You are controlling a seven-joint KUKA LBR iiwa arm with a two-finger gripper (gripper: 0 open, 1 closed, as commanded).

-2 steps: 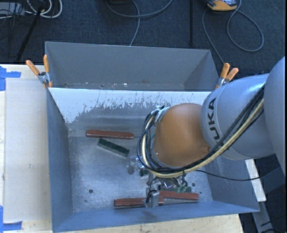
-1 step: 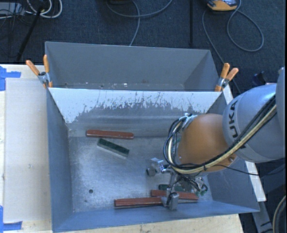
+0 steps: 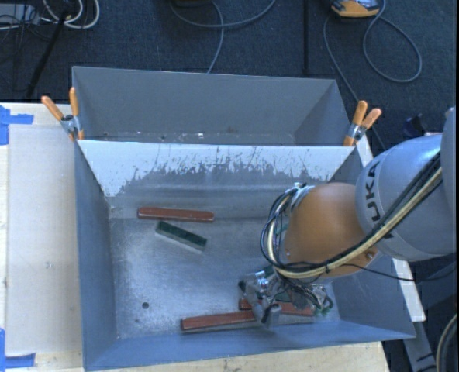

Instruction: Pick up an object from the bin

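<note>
My gripper (image 3: 265, 304) is low in the bin's front right part, under the orange wrist cover. Its tip sits on the right end of a long brown stick (image 3: 214, 322) that lies flat along the front wall. Part of that stick, or a second brown piece (image 3: 298, 310), shows to the right of the gripper under the cables. Whether anything is between the fingers is hidden.
A second brown stick (image 3: 175, 215) lies flat at the back left of the floor. Just in front of it lies a dark green flat bar (image 3: 181, 235), slanted. The arm fills the right side above the bin.
</note>
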